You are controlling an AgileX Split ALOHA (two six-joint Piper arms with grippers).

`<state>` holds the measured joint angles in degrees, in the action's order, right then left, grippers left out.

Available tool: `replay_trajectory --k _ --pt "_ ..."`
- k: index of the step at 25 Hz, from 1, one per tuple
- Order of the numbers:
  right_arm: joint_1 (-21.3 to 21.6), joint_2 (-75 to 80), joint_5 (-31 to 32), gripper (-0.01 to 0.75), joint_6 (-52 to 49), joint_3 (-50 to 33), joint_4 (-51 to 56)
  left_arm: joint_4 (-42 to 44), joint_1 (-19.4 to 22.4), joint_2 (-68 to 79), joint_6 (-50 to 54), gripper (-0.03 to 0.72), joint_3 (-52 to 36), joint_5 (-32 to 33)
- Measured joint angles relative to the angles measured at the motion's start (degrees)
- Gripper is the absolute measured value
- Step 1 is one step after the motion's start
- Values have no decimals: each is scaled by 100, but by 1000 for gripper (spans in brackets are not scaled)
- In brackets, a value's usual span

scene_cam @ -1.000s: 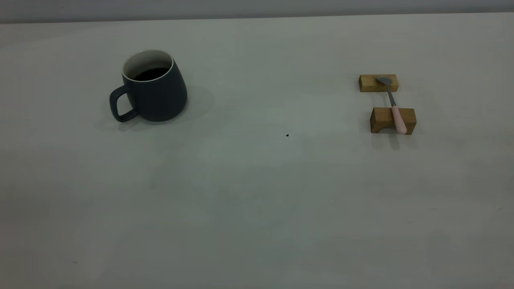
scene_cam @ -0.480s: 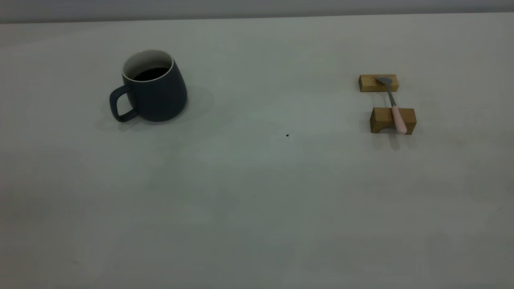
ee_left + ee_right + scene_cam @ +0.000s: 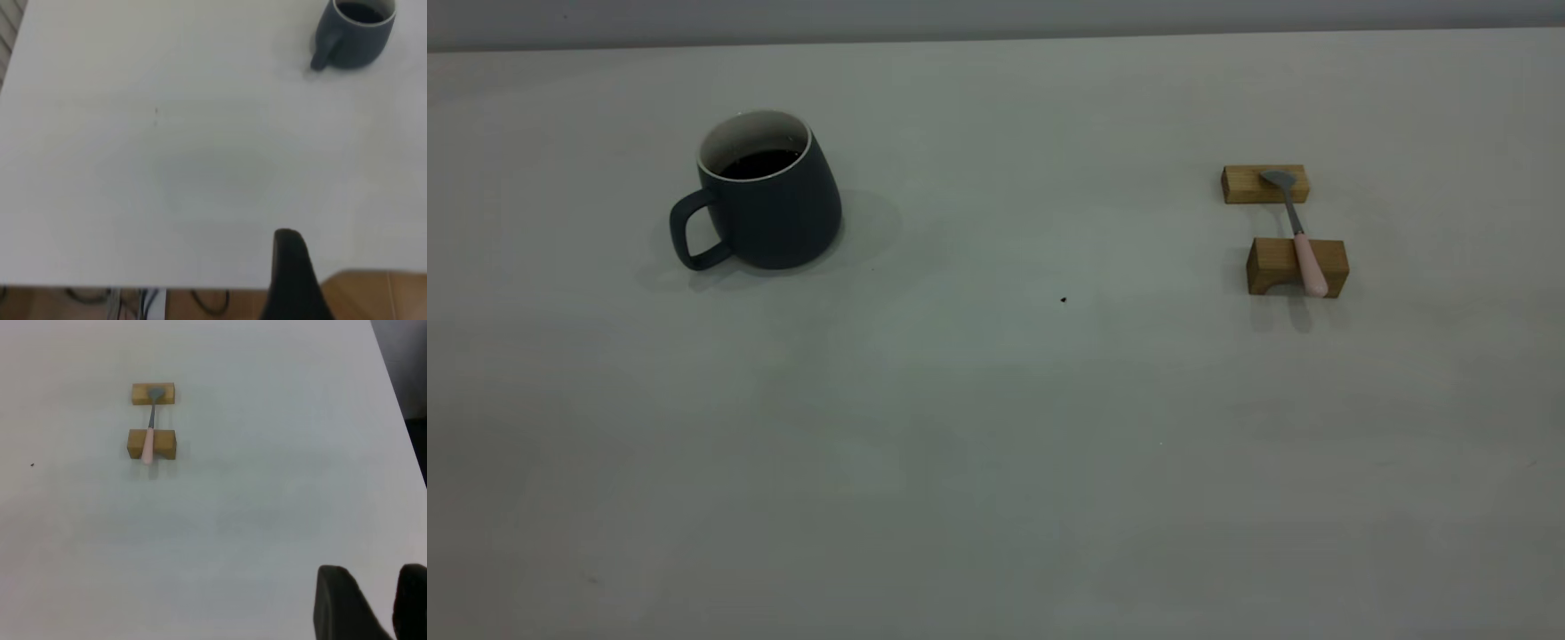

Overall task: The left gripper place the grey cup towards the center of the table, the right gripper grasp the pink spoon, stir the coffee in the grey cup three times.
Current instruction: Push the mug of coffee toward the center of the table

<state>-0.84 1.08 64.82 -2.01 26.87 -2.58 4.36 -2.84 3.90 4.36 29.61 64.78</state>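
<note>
The grey cup stands upright at the table's far left, handle toward the left edge, with dark coffee inside; the left wrist view has the grey cup far off. Across two wooden blocks at the right lies the pink spoon, its bowl on the farther block; the pink spoon also shows from the right wrist. Neither arm appears in the exterior view. My left gripper hangs at the table's edge, only one black part of it showing. The right gripper is open and empty, far from the spoon.
The farther wooden block and the nearer notched block carry the spoon. A tiny dark speck marks the table near its middle. Beyond the table edge in the left wrist view lie wooden floor and cables.
</note>
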Motion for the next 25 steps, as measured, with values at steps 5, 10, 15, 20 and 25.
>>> replay_trajectory --k 5,10,15,20,25 --pt "0 0 0 238 0 0 2 -20 0 1628 -246 567 445 -124" --pt "0 0 0 238 0 0 2 198 0 3541 -479 567 896 -990" --pt "0 0 0 238 0 0 2 328 0 5625 -655 567 1329 -2230" --pt "0 0 0 238 5 0 2 344 0 7599 -1323 567 2202 -2646" --pt "0 0 0 238 5 0 2 344 0 9422 -1501 567 3409 -2821"
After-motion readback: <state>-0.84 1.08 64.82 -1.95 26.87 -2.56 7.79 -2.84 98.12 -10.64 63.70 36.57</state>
